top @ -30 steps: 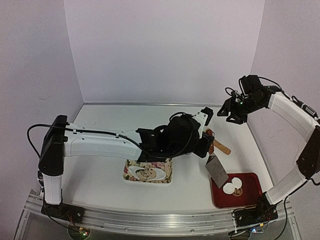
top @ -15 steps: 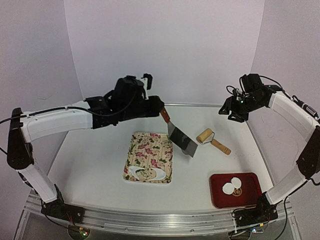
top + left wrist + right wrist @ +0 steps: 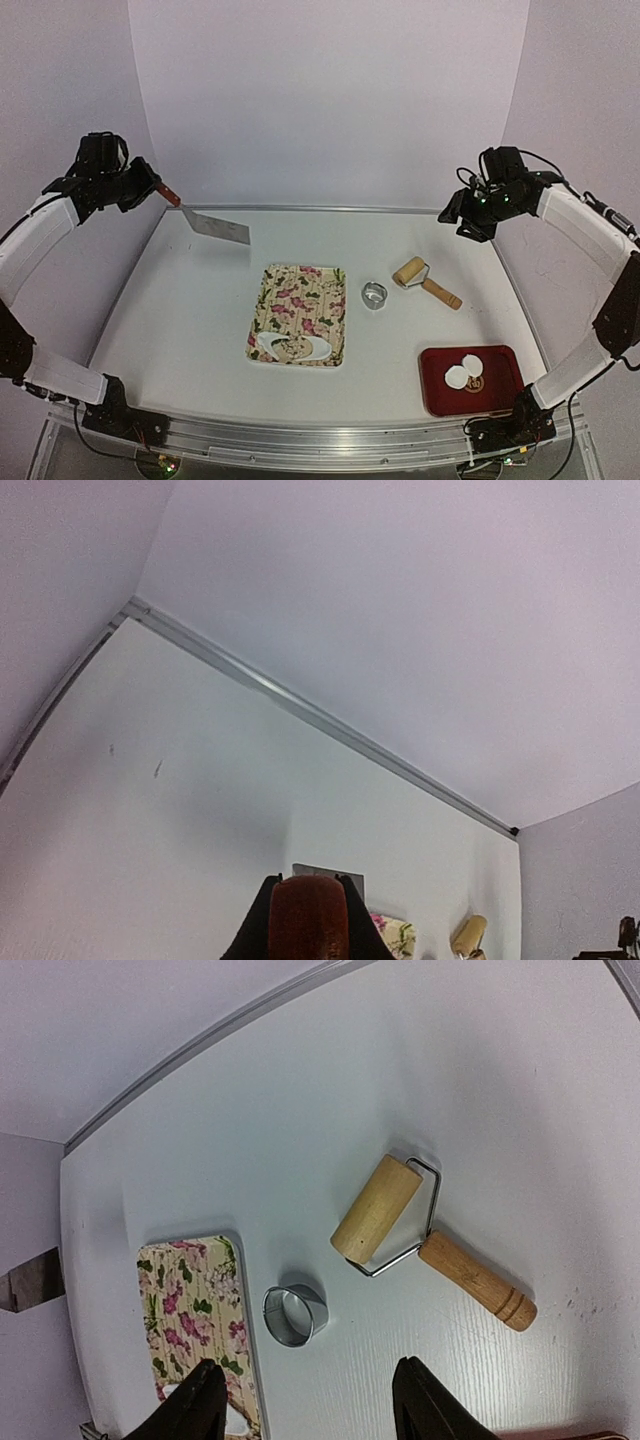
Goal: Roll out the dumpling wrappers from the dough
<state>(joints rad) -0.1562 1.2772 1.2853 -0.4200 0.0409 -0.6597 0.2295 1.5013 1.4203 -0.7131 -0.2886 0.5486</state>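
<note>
Two dumpling wrappers (image 3: 462, 371), small white discs, lie on the red tray (image 3: 500, 385) at the front right. The irregular dough sheet (image 3: 290, 347) lies at the near end of the floral tray (image 3: 300, 295). My left gripper (image 3: 152, 190) is high at the far left, shut on the red-brown handle (image 3: 307, 920) of a metal scraper (image 3: 218, 228). My right gripper (image 3: 466, 222) is open and empty, raised at the back right above the ring cutter (image 3: 295, 1314) and rolling pin (image 3: 385, 1210).
The metal ring cutter (image 3: 374, 295) stands between the floral tray and the wooden rolling pin (image 3: 427, 281). The floral tray also shows in the right wrist view (image 3: 190, 1295). Lilac walls close the back and both sides.
My left arm has swung from the red tray at the front right, across the table, to the far left and up, carrying the scraper. The ring cutter now shows. The right arm has not moved.
</note>
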